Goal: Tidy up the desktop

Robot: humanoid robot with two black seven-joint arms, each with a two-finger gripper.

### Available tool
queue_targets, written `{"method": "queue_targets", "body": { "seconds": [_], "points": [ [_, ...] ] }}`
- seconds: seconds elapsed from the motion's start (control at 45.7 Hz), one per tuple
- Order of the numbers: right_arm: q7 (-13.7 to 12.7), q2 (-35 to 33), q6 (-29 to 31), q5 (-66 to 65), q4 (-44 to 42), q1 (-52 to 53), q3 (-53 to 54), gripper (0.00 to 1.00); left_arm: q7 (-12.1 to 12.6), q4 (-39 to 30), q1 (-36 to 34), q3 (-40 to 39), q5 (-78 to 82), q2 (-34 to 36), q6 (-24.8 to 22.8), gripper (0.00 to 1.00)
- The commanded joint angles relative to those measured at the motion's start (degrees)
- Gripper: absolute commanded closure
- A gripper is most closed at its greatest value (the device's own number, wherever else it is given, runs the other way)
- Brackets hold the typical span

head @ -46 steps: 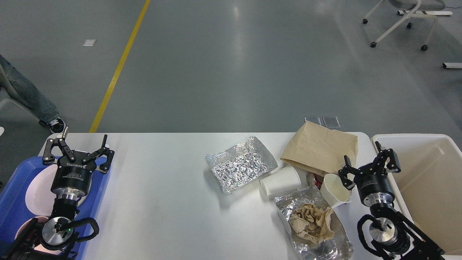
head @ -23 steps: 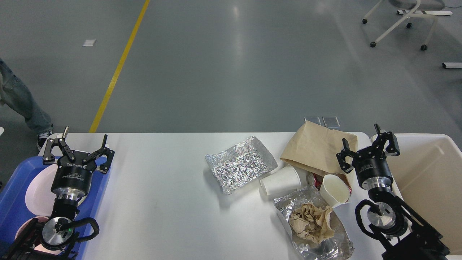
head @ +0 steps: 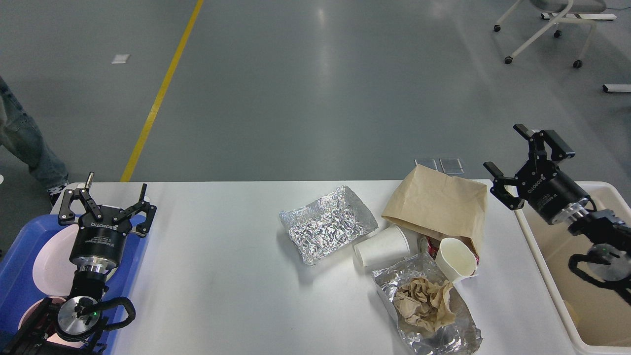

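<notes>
The desktop (head: pixel 222 276) fills the lower part of the head view, from about 8 o'clock across to 4 o'clock, with its far edge running level across the middle of the view.

Left gripper (head: pixel 104 198): positioned at 9 o'clock, above the far end of the blue tray (head: pixel 19 266). Its two fingers are spread wide apart and hold nothing. White plates (head: pixel 52 259) lie in the tray beneath the arm.

Right gripper (head: pixel 530 153): positioned at 3 o'clock, raised above the far corner of the cream bin (head: pixel 547 266), which stands just beside the right end of the desktop. Its fingers are spread apart with nothing between them.

Items on the desktop, all right of centre:
- Foil tray (head: pixel 325 224), crumpled, at roughly 5 o'clock from the view centre, lying flat and apart from both grippers.
- Brown paper bag (head: pixel 436 207), lying flat at 4 o'clock, near the far edge.
- White paper cup (head: pixel 383 246), on its side, touching the near edge of the bag.
- Second white cup (head: pixel 456 259), tilted with its mouth facing the camera, just beside the bag's near corner. A small red item shows between the two cups; it cannot be identified.
- Foil sheet (head: pixel 429 315), at 5 o'clock near the front edge, with a crumpled brown paper wad (head: pixel 426 303) resting on it.

Beyond the desktop, a grey floor (head: pixel 315 88) carries a yellow line (head: pixel 160 93) at 11 o'clock
</notes>
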Motion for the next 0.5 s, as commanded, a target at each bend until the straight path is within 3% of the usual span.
{"method": "queue_targets", "body": {
  "seconds": [0.0,0.109,0.241,0.372,0.482],
  "points": [
    [-0.09,-5.64,5.02,0.12,0.12,13.90,-18.74,0.00,0.02,0.00,0.00,0.00,-0.01,0.00,0.00,0.03],
    [-0.10,-6.61,10.64,0.12,-0.14,27.34,-35.60,0.00,0.02,0.00,0.00,0.00,-0.01,0.00,0.00,0.03],
    [-0.18,-4.15,12.67,0.03,0.29,47.03,-62.94,0.00,0.02,0.00,0.00,0.00,-0.01,0.00,0.00,0.04],
    [-0.36,5.15,16.09,0.29,1.26,61.89,-84.83,0.00,0.02,0.00,0.00,0.00,-0.01,0.00,0.00,0.03],
    [-1.41,13.15,19.70,0.29,3.97,69.81,-93.99,0.00,0.02,0.00,0.00,0.00,-0.01,0.00,0.00,0.03]
  ]
}}
